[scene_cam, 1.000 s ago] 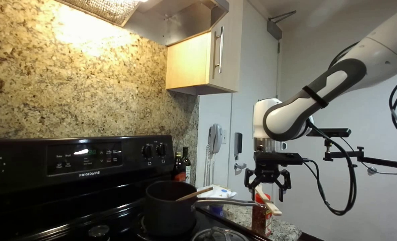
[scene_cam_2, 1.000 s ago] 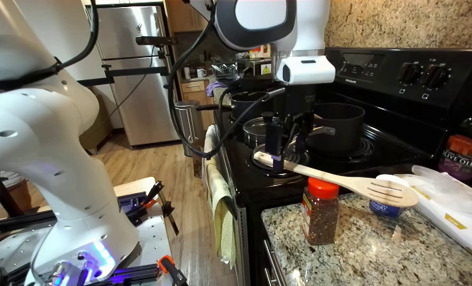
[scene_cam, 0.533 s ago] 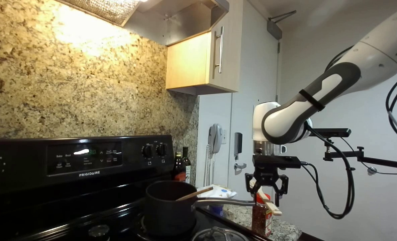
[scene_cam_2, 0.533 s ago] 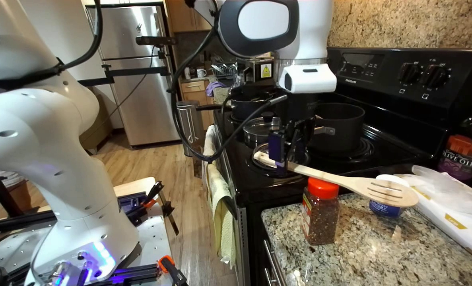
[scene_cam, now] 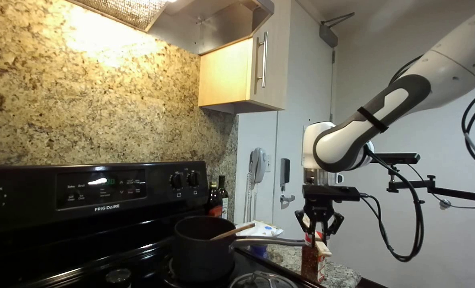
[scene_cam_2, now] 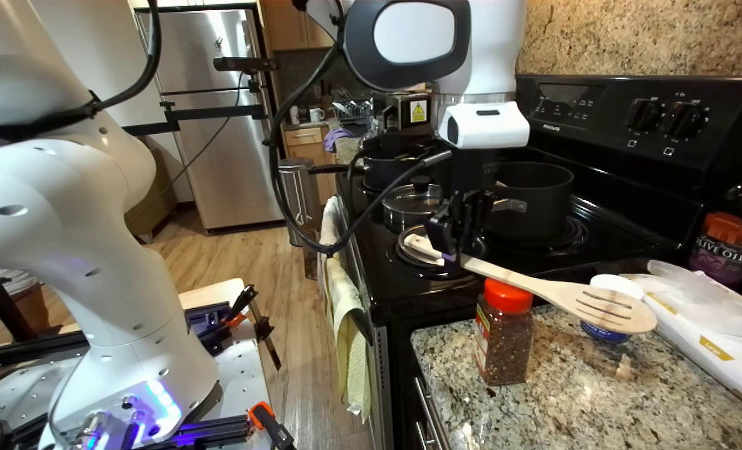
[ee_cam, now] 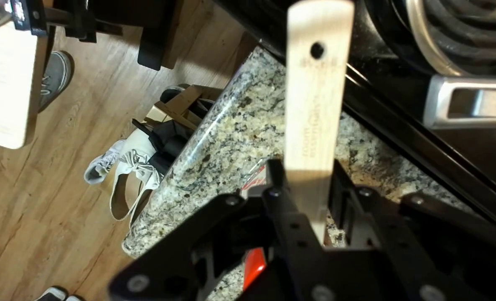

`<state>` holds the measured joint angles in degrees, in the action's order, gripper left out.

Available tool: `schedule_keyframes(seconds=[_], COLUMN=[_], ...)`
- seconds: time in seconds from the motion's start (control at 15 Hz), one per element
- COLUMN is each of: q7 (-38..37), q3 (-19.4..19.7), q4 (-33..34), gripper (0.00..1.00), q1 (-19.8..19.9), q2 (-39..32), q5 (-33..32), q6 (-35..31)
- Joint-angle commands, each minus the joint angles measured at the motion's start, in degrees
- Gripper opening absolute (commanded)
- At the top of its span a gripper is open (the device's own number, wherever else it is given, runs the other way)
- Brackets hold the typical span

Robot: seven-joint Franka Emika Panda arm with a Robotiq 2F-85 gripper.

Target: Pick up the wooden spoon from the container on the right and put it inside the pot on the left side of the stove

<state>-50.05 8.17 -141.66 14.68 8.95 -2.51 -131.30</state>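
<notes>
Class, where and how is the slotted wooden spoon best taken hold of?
I'd grip the slotted wooden spoon by its handle, coming from above and closing across the width: it is straight and narrow with its flat face up, whereas the slotted head is broader.

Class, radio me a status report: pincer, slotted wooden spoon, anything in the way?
Pincer closed on slotted wooden spoon. Slotted end over the counter. Red-capped bottle close by, might snag.

One pincer (scene_cam: 319,242), one slotted wooden spoon (scene_cam_2: 539,285) — two dark bottles (scene_cam: 214,197) (plus one telephone (scene_cam: 259,165)).
</notes>
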Motion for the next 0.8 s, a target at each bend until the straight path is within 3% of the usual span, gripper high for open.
schedule_keyframes(seconds=[0.0,0.2,0.4,0.73], q7=[-0.24,0.17,-2.29,2.47], q3=[0.21,0.06,-0.8,-2.92], q4=[0.44,0.34,-0.32,0.61], gripper=[0.07,0.07,0.07,0.07], q1=[-0.46,-0.34,0.77,0.73], q2=[-0.53,1.02,6.05,15.08], q5=[1.0,-0.41,-7.45,-15.67], q6=[-0.44,1.09,3.42,12.92])
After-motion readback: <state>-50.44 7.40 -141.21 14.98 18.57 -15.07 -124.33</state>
